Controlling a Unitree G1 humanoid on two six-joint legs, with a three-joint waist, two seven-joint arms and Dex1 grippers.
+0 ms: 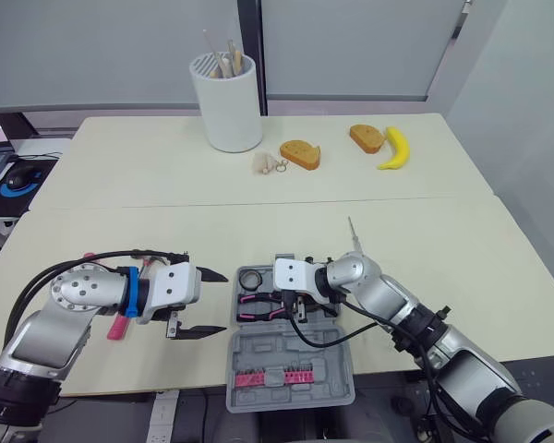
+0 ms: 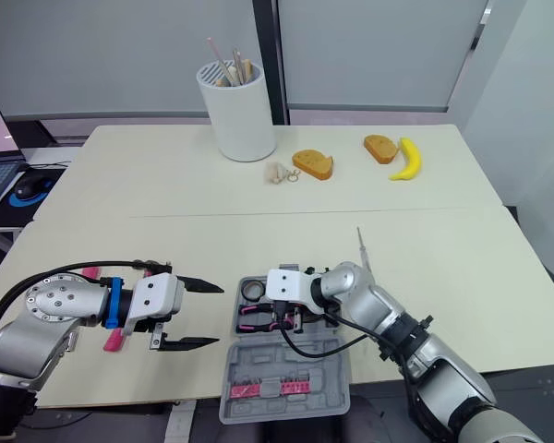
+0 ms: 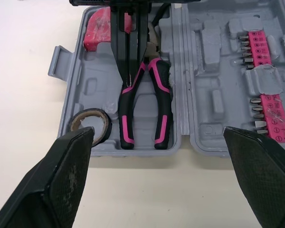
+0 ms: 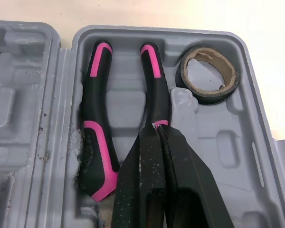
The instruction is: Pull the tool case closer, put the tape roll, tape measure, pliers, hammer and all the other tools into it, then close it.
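Note:
The grey tool case [image 1: 291, 374] lies open at the table's front edge, its lid half holding pink bit strips [image 3: 261, 71]. Inside the tray half I see the black tape roll [image 4: 209, 73], the pink-and-black pliers [image 4: 97, 95] and a pink block [image 3: 102, 35]. My right gripper [image 1: 286, 300] reaches into the tray, shut and empty against one pliers handle. Just left of the case, my left gripper [image 1: 220, 302] hovers open and holds nothing. A pink-handled tool [image 1: 118, 325] lies under my left arm. A thin pointed tool [image 1: 353, 235] rests on the table behind my right arm.
At the back stand a white cup of sticks [image 1: 227, 101], two bread pieces [image 1: 301, 153] [image 1: 367, 137], a banana [image 1: 396, 148] and a small keyring item [image 1: 268, 164]. A mouse [image 1: 20, 175] sits on a side desk at far left.

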